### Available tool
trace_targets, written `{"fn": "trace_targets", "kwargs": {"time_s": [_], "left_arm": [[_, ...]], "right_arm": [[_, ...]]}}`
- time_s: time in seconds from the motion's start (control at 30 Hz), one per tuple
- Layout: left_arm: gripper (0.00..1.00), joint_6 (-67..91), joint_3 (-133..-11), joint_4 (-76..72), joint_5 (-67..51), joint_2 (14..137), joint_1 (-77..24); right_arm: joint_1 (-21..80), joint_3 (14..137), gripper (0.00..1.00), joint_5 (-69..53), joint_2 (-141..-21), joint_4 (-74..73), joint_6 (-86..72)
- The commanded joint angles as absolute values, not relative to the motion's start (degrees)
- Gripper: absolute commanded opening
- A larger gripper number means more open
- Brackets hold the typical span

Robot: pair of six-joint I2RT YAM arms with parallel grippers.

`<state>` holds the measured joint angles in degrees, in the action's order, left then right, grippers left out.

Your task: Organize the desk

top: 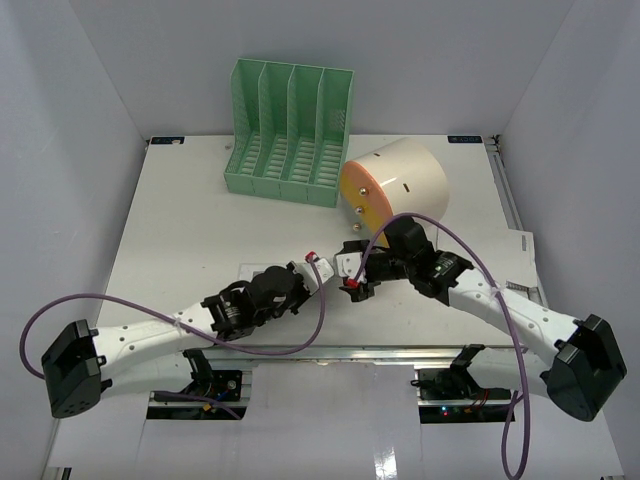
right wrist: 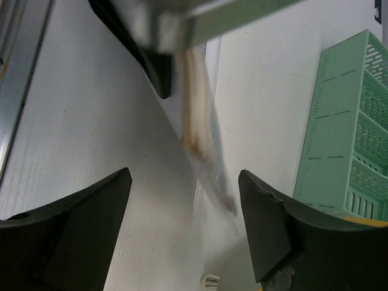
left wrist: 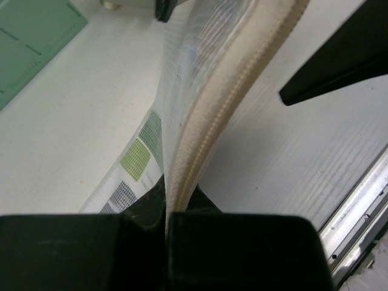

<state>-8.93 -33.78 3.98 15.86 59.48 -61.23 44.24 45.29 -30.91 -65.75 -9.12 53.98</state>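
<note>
White walls on every side, smooth white desk (top: pixel 170 230) underneath, and one floppy pouch held up off it.
That desk fills the whole floor of the box, rigid and slick, so stuff probably slides on it. Its left gripper (left wrist: pixel 165 221) is pinched tight on the zipper edge of a clear zip pouch (left wrist: pixel 206 109). It looks light and limp, so I'd grab along the stiffer zipper. Nearby the right gripper (right wrist: pixel 182 188) is spread wide, holding nothing. Green file rack (top: pixel 285 135) and cream cylinder (top: pixel 400 185) sit at the back.

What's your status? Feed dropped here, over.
Left gripper shut on clear zip pouch. Right gripper open, facing it. Green rack, cylinder box at back of desk, not in the way.
</note>
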Motion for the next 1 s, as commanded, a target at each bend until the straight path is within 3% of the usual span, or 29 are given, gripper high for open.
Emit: {"fn": "trace_targets", "kwargs": {"time_s": [0.0,0.13,0.27,0.7,0.97], "left_arm": [[0.00,-7.3,-37.6,6.0,24.5,51.2,-59.2],[0.00,-5.0,-41.5,3.8,22.1,45.3,-50.0],[0.00,-3.0,-52.7,0.3,12.5,50.8,-38.1],[0.00,4.3,-96.8,-11.9,0.6,91.1,-23.3],[0.00,7.0,-106.0,-15.1,-2.8,102.9,-20.8]], "right_arm": [[42.3,51.9,0.83,-34.9,-60.3,-11.5,48.8],[38.8,57.0,0.84,-39.3,-56.7,-16.7,45.3],[34.8,57.8,0.84,-40.4,-53.7,-17.7,42.8],[21.6,50.5,0.84,-45.2,-46.4,-16.7,39.8],[18.7,46.8,0.84,-47.5,-45.3,-16.1,39.6]]}}
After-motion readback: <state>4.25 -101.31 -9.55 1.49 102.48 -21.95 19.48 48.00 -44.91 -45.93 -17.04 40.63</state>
